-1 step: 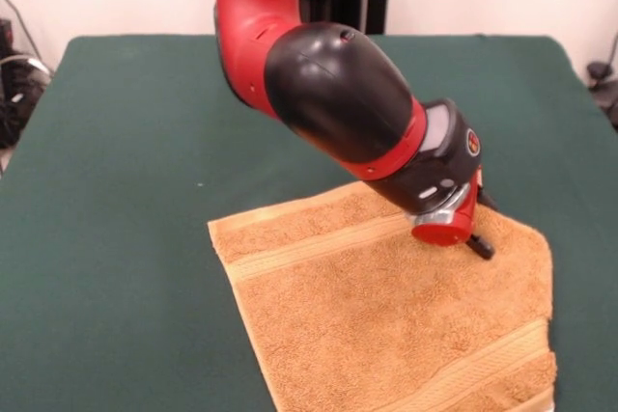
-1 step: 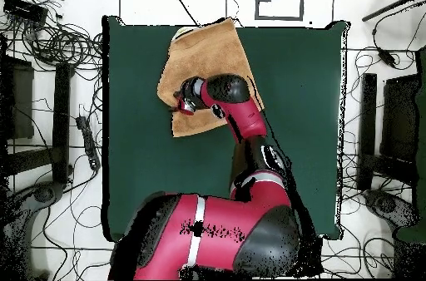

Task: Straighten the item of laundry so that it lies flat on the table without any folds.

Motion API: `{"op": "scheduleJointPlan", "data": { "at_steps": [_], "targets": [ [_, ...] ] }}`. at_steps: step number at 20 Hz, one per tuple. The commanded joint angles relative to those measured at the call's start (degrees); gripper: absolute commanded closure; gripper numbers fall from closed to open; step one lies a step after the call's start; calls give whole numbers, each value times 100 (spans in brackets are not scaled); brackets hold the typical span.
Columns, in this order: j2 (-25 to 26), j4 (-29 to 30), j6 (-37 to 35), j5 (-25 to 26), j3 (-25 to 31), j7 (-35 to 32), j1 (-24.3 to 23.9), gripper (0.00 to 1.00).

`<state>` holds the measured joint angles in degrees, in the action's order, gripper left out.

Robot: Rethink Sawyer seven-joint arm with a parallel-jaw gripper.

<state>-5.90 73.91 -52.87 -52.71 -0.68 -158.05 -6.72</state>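
Towel [image 1: 386, 325] lay mostly spread on the table [image 1: 116, 190], toward its 5 o'clock part in the front view, running off the bottom edge there; overhead it sat at the table's 12 o'clock edge. Its 2 o'clock corner looked cut off on a slant, likely folded under, so flattening seemed largely done with that corner left. Gripper [image 1: 480, 246] pointed down at the towel near that slanted edge; whether its jaws were clenched or released could not be told.

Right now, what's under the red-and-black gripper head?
Under the gripper lies the orange-tan terry towel, spread on the dark green table. The arm hides the towel's far edge; finger contact is unclear.
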Motion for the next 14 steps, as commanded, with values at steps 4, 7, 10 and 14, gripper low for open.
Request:
{"op": "scheduleJointPlan", "data": {
  "at_steps": [4, 7, 10, 14],
  "targets": [
    [544, -254, -1027, 433, -79, -2868, 520, 0],
    [579, -272, -444, 584, -373, -2476, 673, 0],
    [404, -167, -172, 700, -668, -2408, 787, 0],
    [-8, -23, -949, 702, -719, -2664, 744, 0]
  ]
}}
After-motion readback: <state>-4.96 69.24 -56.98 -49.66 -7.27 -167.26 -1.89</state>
